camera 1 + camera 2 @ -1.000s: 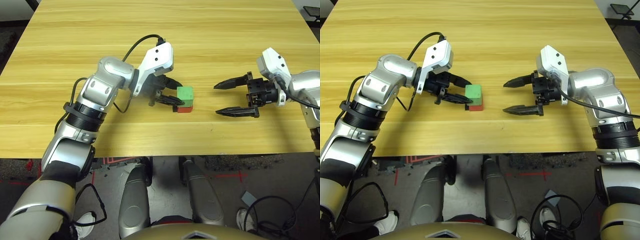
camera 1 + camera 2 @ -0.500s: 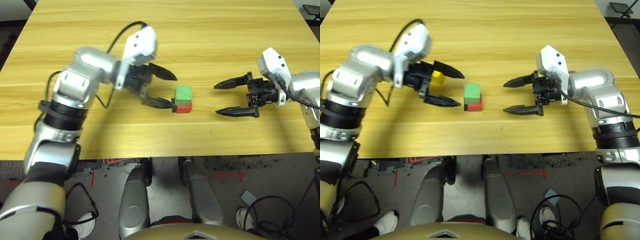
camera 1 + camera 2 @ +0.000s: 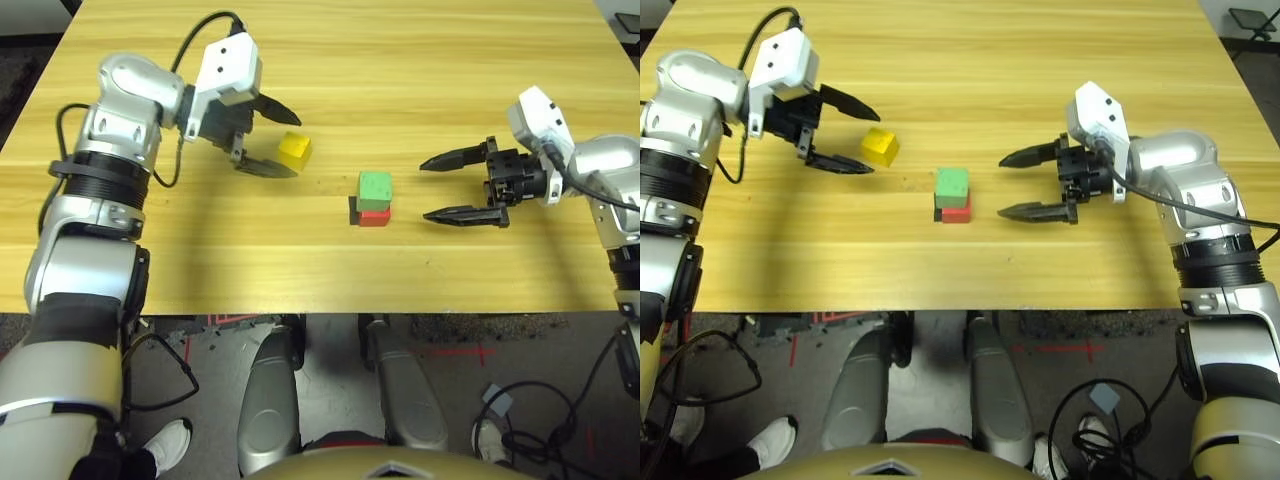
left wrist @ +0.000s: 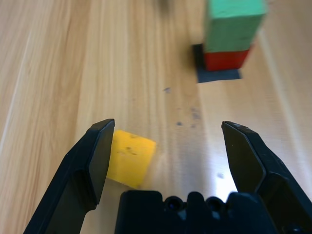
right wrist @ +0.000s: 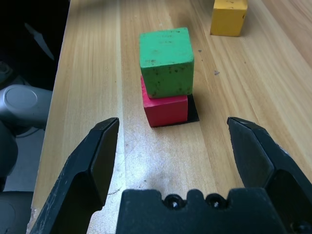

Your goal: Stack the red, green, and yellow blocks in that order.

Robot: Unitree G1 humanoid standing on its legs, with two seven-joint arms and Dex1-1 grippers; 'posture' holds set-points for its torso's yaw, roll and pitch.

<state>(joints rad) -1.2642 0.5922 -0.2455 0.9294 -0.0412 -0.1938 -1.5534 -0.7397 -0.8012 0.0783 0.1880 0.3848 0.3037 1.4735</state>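
Green block (image 3: 375,187) sits on the red block (image 3: 374,216), two-high stack mid-surface, red base on a flat black patch (image 5: 191,110); green is twisted a bit off square against red and overhangs slightly in the right wrist view. Yellow block (image 3: 294,151) lies alone on the wooden surface (image 3: 420,60), to the robot's left of the stack and a little farther back, well apart from it, turned at an angle to the wood grain. Left gripper (image 3: 270,137) hangs just beside yellow, fingers spread wide, holding nothing; in the left wrist view one finger (image 4: 87,165) is right next to the cube's side, cannot tell if touching, the other stands far off it, so the cube is off-centre in the gap. Right gripper (image 3: 455,187) waits to the robot's right of the stack, fingers wide apart too, empty, stack in line with the gap. Handling guess: small plain matte cubes, look rigid and light, likely wood or foam, speckled worn faces, not slippery, not fragile. Flat parallel sides make the obvious hold: pinch yellow on two opposite vertical faces, about mid-height, after turning the wrist to match its rotated angle and centring it between the fingers. A corner pinch would probably spin it. Light cube means a nudge from one finger may slide it. Stack looks easy to knock, so place yellow gently from above.
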